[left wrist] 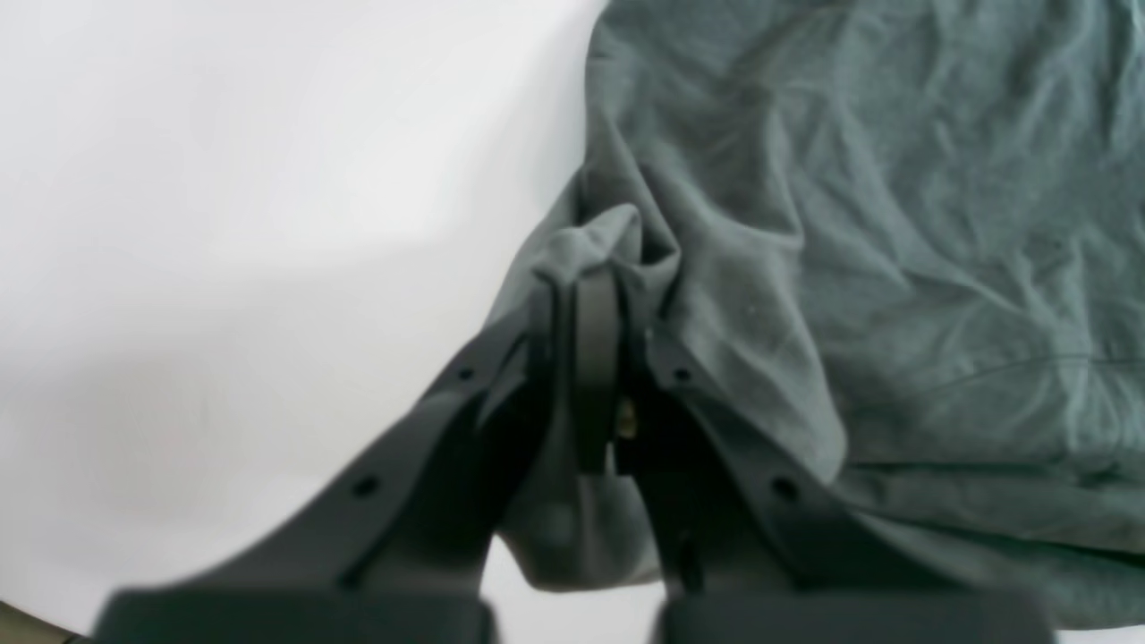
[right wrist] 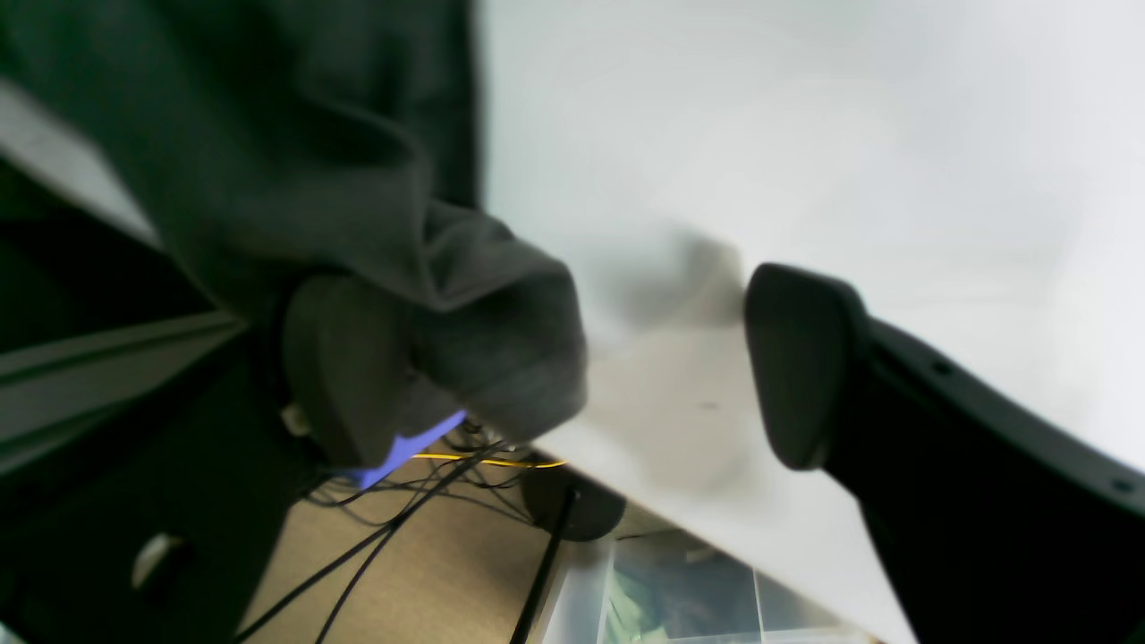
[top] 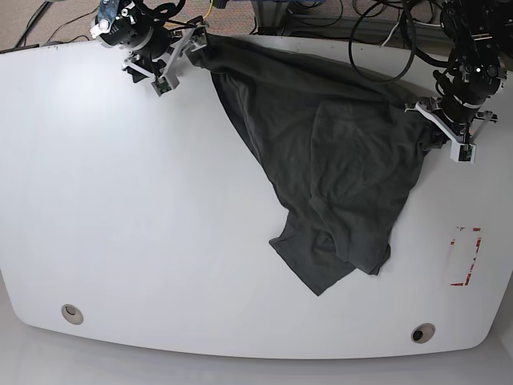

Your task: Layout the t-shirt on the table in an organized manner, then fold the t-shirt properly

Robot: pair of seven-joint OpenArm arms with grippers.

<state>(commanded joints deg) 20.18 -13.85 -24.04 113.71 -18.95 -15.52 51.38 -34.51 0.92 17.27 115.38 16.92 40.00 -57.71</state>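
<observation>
1. Fabric corner (right wrist: 501,349) at base-view left, by the bench (top: 160,241) edge: it sits between the spread fingers of my right tool (right wrist: 572,358), not pinched. I'd centre the cloth deeper, then close; a shallow bite could slip.
2. T-shirt (top: 353,152) lies right of centre on the bench, top stretch running along the far edge, narrowing toward the camera. Long axis looks diagonal, upper left to lower right. Collar not visible, so can't tell which way the neck points. Lower flap (top: 313,261) sticks out lower left, probably a sleeve.
3. Left tool (left wrist: 586,349), base-view right, is clenched on bunched t-shirt cloth. I'd hold that, match heights, then pull both ends apart gently to straighten before folding.
</observation>
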